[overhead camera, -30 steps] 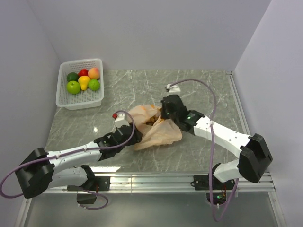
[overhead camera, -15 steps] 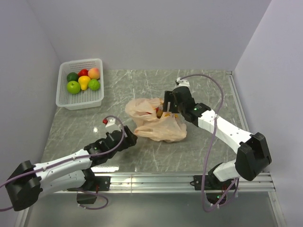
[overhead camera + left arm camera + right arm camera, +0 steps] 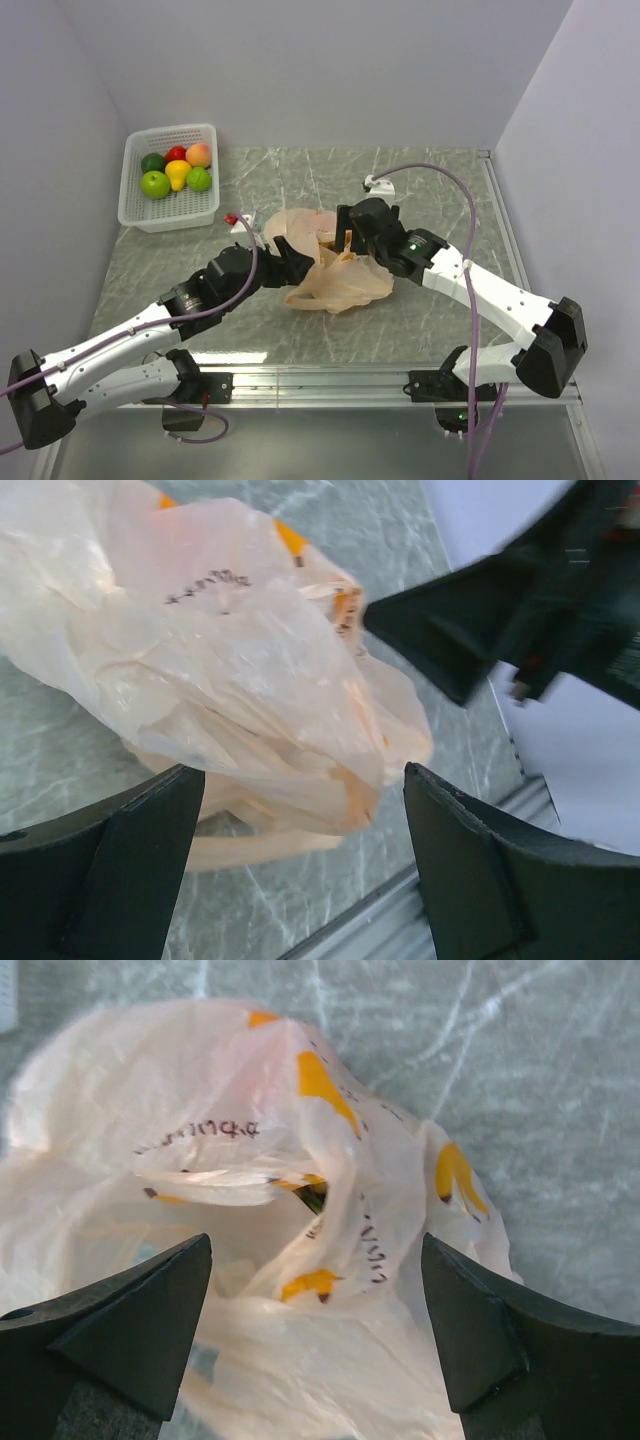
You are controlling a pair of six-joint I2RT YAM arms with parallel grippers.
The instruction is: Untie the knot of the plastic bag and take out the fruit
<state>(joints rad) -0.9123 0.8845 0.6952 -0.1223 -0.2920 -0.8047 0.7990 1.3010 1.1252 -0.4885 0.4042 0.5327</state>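
ok so starting at the near edge: both arms are bolted to the metal rail (image 3: 320, 378) and reach out over the grey marble table (image 3: 300, 190) toward the middle. The left arm comes in from the near left, and its left gripper (image 3: 300, 775) sits at the near-left side of the plastic bag (image 3: 335, 280). Its jaws are spread wide, and in the wrist view the crinkly peach plastic bulges right between the two black fingers (image 3: 110, 870), but they aren't pinching anything. The bag lies slumped on the table about mid-scene, between the two grippers, all folds and orange print marks. The right arm swings in from the near right and its right gripper (image 3: 315, 1245) hangs over the far-right part of the bag, jaws also wide apart and empty, looking down at a slant onto the plastic. From that wrist camera there's a gap between the folds with something dark showing in it, can't tell what it is. I honestly can't pick out the knot in all that crumple. Far left, well apart from the bag, is the white basket (image 3: 170, 218) with green apples (image 3: 155, 184), a yellow pear (image 3: 178, 172), a red apple (image 3: 176, 153) and a red-yellow apple (image 3: 199, 154) in it.
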